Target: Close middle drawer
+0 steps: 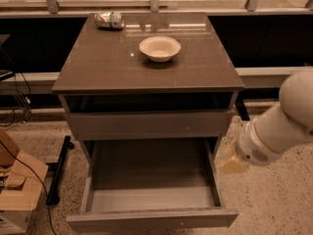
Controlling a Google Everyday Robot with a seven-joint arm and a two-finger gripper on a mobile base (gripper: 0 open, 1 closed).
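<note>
Pulled far out toward the near side, under the table (107, 65): middle drawer (151, 219). Just right of its right wall: gripper (234, 163), grip impossible to tell. On top: one bowl (160, 48), one can on its side far left.

You'll find a cream bowl (160, 48) mid-desk (98, 67), toward the back edge, and a can on its side at its back left corner. Off the left edge, a cardboard box (19, 190) sits on the floor. The gripper (234, 164) hangs low off the right edge.
</note>
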